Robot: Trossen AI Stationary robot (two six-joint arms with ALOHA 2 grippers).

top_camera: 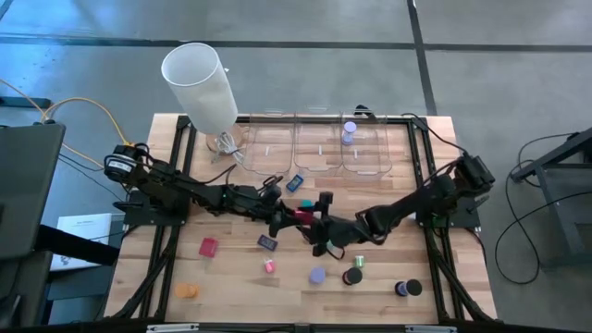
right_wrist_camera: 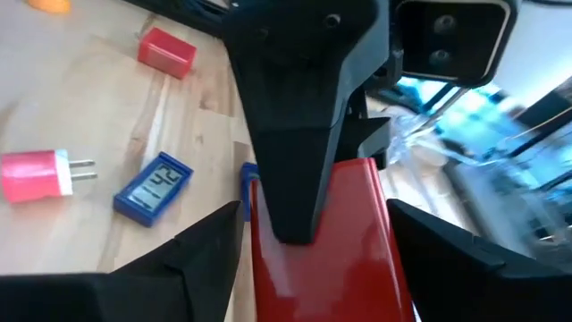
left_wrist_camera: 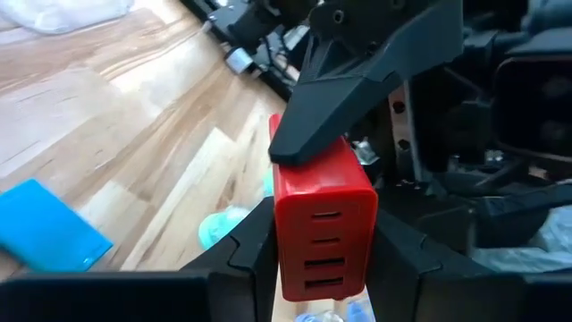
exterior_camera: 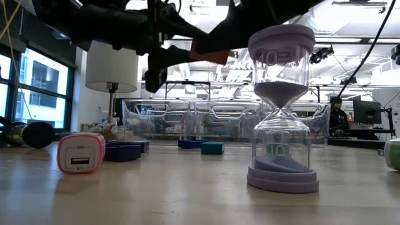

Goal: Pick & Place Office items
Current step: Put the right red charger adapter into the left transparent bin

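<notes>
A red block (top_camera: 301,215) with slots in one face hangs above the middle of the table, between my two grippers. My left gripper (top_camera: 285,218) comes from the table's left and is shut on it (left_wrist_camera: 323,233). My right gripper (top_camera: 319,228) comes from the right. It is open, and its fingers stand on either side of the same block (right_wrist_camera: 326,250) with thin gaps. Loose office items lie on the table: a second red block (top_camera: 208,246), a blue flat rectangle (top_camera: 267,241), a pink plug piece (top_camera: 269,266), a lavender disc (top_camera: 317,275) and an orange piece (top_camera: 188,290). My left gripper pinches the red block by two opposite sides (left_wrist_camera: 284,259) between its two fingers (left_wrist_camera: 239,261). The fingers come roughly level from the table's left. The block's slotted face is turned toward the wrist. The block is lifted clear of the table.
Three clear bins (top_camera: 319,150) stand in a row at the far edge, with a lavender piece (top_camera: 349,132) in the right one. A tall white cylinder (top_camera: 203,85) stands far left. Dark round pieces (top_camera: 408,289) lie near right. A teal rectangle (top_camera: 294,183) lies before the bins.
</notes>
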